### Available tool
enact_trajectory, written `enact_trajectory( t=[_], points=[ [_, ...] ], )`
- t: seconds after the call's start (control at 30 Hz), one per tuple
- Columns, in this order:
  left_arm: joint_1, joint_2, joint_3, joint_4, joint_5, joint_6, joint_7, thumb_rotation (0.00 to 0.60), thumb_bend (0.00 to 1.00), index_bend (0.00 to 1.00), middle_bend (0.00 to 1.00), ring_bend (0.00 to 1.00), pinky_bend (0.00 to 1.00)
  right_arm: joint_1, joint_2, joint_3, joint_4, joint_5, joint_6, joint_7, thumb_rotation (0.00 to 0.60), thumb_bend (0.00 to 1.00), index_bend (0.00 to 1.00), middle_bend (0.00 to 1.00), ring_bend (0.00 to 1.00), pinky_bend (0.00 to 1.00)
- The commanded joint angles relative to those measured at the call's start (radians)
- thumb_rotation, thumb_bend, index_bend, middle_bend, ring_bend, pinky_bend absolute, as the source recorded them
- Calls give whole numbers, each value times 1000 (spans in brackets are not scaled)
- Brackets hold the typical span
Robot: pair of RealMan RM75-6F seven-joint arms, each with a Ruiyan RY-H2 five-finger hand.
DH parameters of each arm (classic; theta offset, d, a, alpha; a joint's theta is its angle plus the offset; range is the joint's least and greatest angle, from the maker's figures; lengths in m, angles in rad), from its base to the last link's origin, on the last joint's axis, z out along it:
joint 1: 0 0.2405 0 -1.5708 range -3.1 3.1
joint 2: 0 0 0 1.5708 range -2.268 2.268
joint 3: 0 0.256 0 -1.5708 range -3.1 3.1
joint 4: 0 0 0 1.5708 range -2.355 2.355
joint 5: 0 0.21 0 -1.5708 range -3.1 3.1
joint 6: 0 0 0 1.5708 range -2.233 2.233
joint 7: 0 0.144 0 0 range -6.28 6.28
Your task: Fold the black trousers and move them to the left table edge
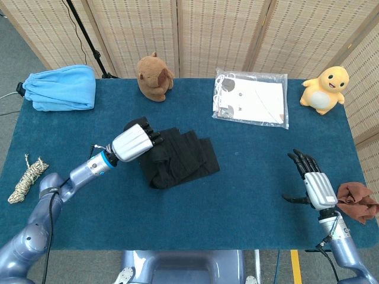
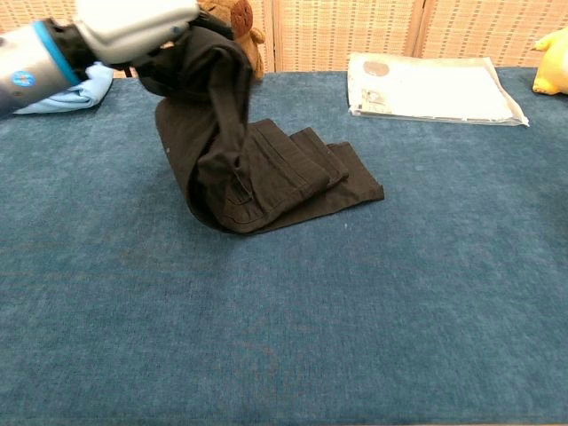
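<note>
The black trousers point(image 1: 180, 156) lie near the middle of the blue table point(image 1: 249, 195), partly folded, with their left end lifted off the cloth. My left hand point(image 1: 134, 142) grips that raised end and holds it up over the rest of the garment; in the chest view the hand point(image 2: 133, 27) carries the trousers point(image 2: 266, 173) so the fabric hangs down in a loop. My right hand point(image 1: 314, 180) hovers over the table's right side, fingers spread, holding nothing.
A folded light blue cloth point(image 1: 62, 87) lies at the back left corner. A brown plush point(image 1: 154, 77), a plastic packet point(image 1: 251, 97) and a yellow plush point(image 1: 324, 89) stand along the back. A rope bundle point(image 1: 23, 178) is at the left edge, a brown rag point(image 1: 356, 201) at the right.
</note>
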Motion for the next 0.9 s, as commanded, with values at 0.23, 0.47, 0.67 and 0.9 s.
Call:
enact_trajectory(
  t=[0.23, 0.47, 0.67, 0.9],
  points=[
    [-116, -115, -29, 40, -29, -179, 78, 600, 506, 820, 636, 717, 629, 0, 2, 2, 3, 4, -3, 10, 600, 0, 0, 0, 0, 2],
    [-154, -189, -54, 78, -62, -280, 183, 600, 417, 741, 545, 648, 629, -1, 6, 5, 10, 13, -9, 27, 600, 0, 0, 0, 0, 2],
    [-158, -215, -85, 75, -102, -338, 231, 600, 121, 238, 57, 275, 524, -2, 9, 6, 16, 18, -13, 42, 600, 0, 0, 0, 0, 2],
    [-166, -193, -131, 29, -144, -263, 145, 600, 0, 0, 0, 18, 369, -2, 10, 3, 14, 11, -10, 39, 600, 0, 0, 0, 0, 2]
  ],
)
